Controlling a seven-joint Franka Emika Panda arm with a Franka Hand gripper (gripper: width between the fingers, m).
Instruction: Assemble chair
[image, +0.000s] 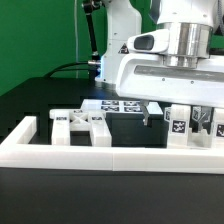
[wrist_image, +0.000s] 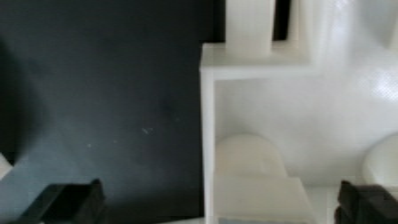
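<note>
Loose white chair parts with black-and-white tags lie on the black table. One cluster sits toward the exterior view's left, just behind the border frame. Another cluster stands toward the exterior view's right, under the robot's hand. My gripper hangs low over that right cluster. In the wrist view, a large blocky white chair piece fills one side, and part of it runs between my dark fingertips. The gripper is open, its jaws wide apart with gaps to the piece on both sides.
A long white border frame runs across the front with a side bar running back at the exterior view's left. The marker board lies flat behind the parts. A black cable trails at the back before a green backdrop.
</note>
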